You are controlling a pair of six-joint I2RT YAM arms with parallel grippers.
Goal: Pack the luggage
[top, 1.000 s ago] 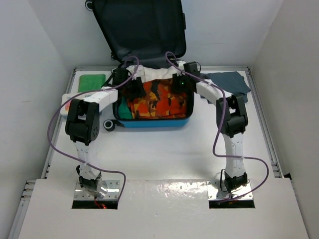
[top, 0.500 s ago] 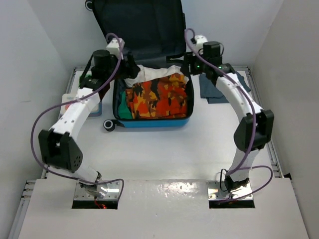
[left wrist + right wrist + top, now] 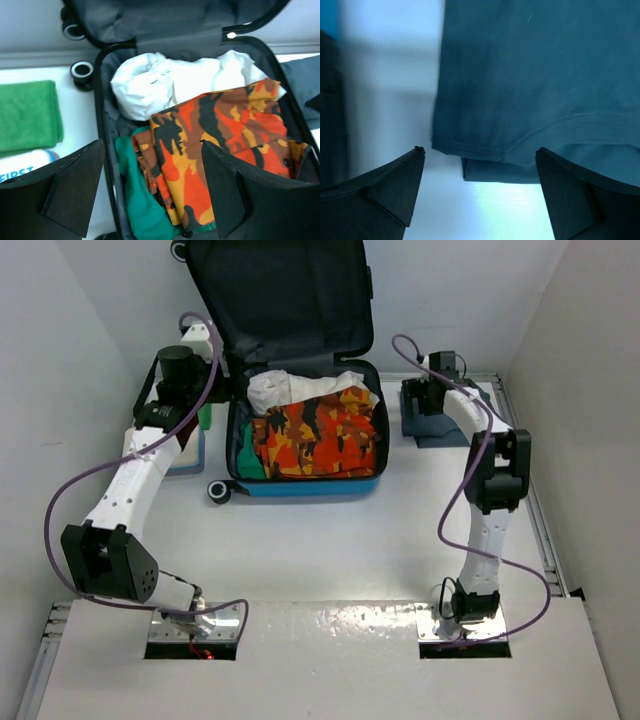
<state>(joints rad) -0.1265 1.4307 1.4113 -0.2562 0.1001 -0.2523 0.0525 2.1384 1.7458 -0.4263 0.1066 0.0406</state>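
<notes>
The luggage (image 3: 310, 486) lies open at the back of the worktop (image 3: 330, 540), lid up against the wall, an orange camouflage garment (image 3: 320, 435) and a white cloth (image 3: 300, 390) packed inside. The left hand (image 3: 152, 150) hangs beside its left edge, fingers spread wide, holding nothing. The right hand (image 3: 480, 150), just as wide and empty, hovers over the dark teal garment (image 3: 530, 75) lying right of the case.

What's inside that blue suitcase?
The suitcase holds a crumpled white cloth at the back, an orange camouflage garment in front, a green garment at left. Anything beneath is covered.
</notes>
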